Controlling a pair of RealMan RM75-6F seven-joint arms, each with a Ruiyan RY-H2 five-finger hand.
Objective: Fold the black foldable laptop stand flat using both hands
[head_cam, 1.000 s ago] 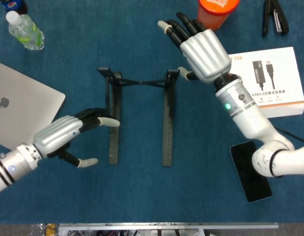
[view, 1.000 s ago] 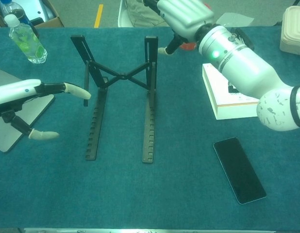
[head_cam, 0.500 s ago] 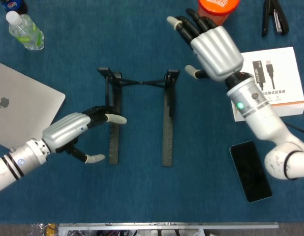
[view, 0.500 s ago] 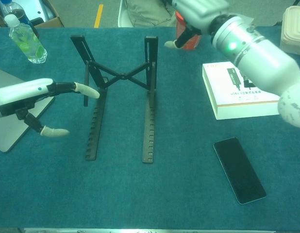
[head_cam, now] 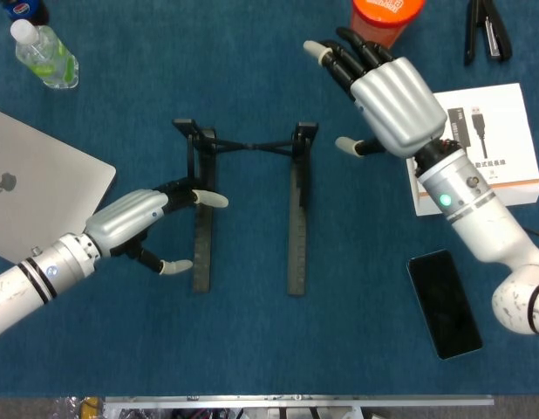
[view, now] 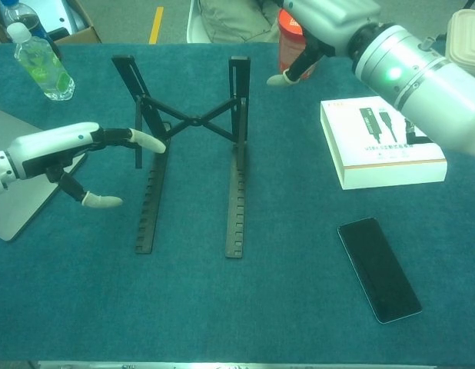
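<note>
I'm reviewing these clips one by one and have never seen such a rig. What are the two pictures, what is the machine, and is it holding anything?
It is a robot with two arms ending in human-like hands. One picture looks down from its head, the other forward from its chest. On the blue table stands a black laptop stand, still unfolded. The left hand reaches for the stand's left rail with fingers apart, holding nothing. The right hand hovers open beyond the stand's right side, also holding nothing. Around them lie a silver laptop, a water bottle, an orange container, a white box and a dark phone.
</note>
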